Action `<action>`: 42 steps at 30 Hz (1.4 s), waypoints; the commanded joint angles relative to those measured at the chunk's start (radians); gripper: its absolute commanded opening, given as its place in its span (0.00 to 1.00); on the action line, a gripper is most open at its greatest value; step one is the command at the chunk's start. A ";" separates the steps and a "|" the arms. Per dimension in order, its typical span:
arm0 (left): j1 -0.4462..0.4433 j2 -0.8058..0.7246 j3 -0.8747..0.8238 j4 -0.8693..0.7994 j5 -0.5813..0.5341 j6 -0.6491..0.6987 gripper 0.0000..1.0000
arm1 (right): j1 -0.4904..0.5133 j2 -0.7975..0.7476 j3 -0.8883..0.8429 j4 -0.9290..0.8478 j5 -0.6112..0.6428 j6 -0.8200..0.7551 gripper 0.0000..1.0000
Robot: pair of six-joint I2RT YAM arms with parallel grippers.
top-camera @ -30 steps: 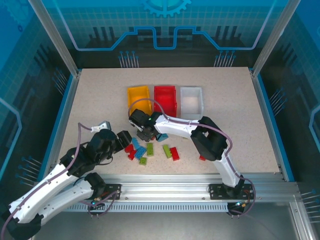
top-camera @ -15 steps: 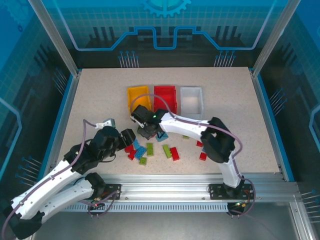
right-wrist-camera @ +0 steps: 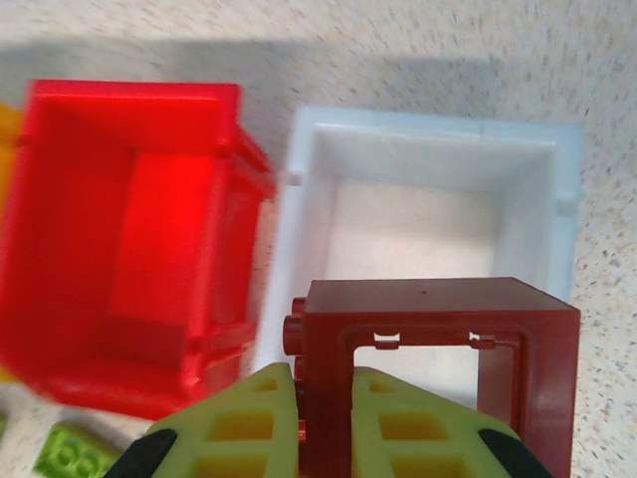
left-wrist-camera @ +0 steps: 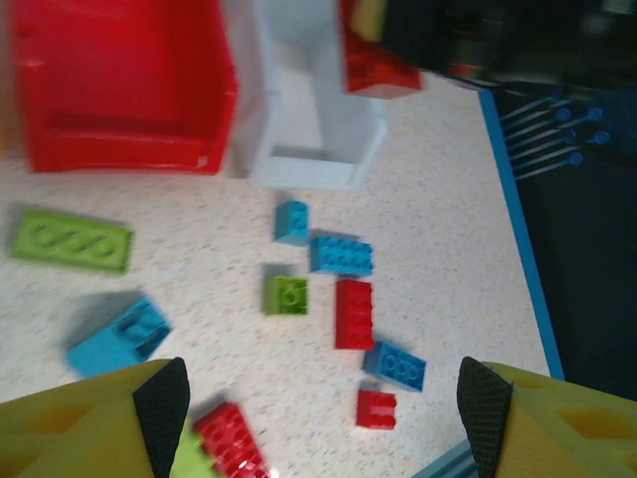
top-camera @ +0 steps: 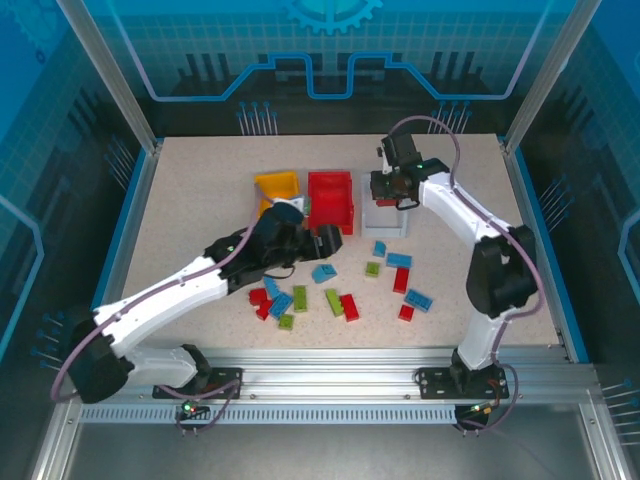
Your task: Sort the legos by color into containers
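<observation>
Right wrist, jaws pinching red brick (right-wrist-camera: 438, 304) above white bin (right-wrist-camera: 434, 134)

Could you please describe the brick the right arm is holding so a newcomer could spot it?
On the far side of the table, the white bin stands rightmost in its row, beside the red bin. Above it hangs the right gripper, shut on a red brick. Unlike the loose bricks on the table, it is in the air, open window-like side showing.

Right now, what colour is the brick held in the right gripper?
Dark red plastic brick, clearest in the right wrist view, over the white plastic bin.
</observation>
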 commanded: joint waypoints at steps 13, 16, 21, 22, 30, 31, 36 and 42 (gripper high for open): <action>-0.038 0.143 0.117 0.083 -0.018 0.100 0.76 | -0.042 0.295 0.235 -0.144 -0.018 0.137 0.19; -0.037 0.110 0.089 0.057 -0.030 0.100 0.76 | -0.035 0.295 0.234 -0.146 -0.020 0.133 0.28; -0.037 0.051 0.045 0.007 -0.058 0.098 0.76 | -0.024 0.251 0.236 -0.156 0.000 0.132 0.37; -0.036 0.040 0.037 -0.005 -0.065 0.098 0.76 | -0.023 0.238 0.237 -0.158 -0.001 0.133 0.38; 0.012 -0.038 0.023 -0.257 -0.150 0.096 0.77 | 0.025 0.026 0.202 -0.165 0.080 0.128 0.38; 0.042 -0.035 0.021 -0.302 -0.141 0.104 0.78 | 0.039 -0.029 0.168 -0.148 0.096 0.126 0.38; 0.211 0.020 -0.028 -0.377 -0.025 0.206 0.82 | 0.172 -0.367 -0.203 0.119 0.026 0.100 0.50; 0.272 0.191 -0.015 -0.327 -0.049 0.361 0.84 | 0.432 -0.704 -0.679 0.446 -0.031 0.156 0.70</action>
